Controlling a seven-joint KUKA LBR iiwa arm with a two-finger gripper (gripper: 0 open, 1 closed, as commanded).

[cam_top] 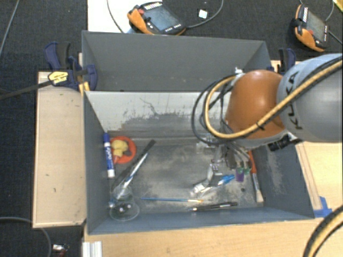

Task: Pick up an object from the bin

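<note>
Grey metal bin [177,111]. Far left of gripper [214,176]: blue marker [109,154], orange-yellow toy [122,148] just beside it, clear goblet [124,209] lower. Below-left of gripper: thin blue stick [161,199], black pen [214,205]. Under gripper: small silvery-blue piece [225,180]. Claw state: cannot tell. Piece probably light, thin, slippery; pinch across narrow middle. Right of gripper: wooden stick [258,183].

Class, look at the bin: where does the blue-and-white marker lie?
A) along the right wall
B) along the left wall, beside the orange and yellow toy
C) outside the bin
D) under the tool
B: the marker lies along the left wall of the bin, next to the orange and yellow toy, well away from the tool.
</note>
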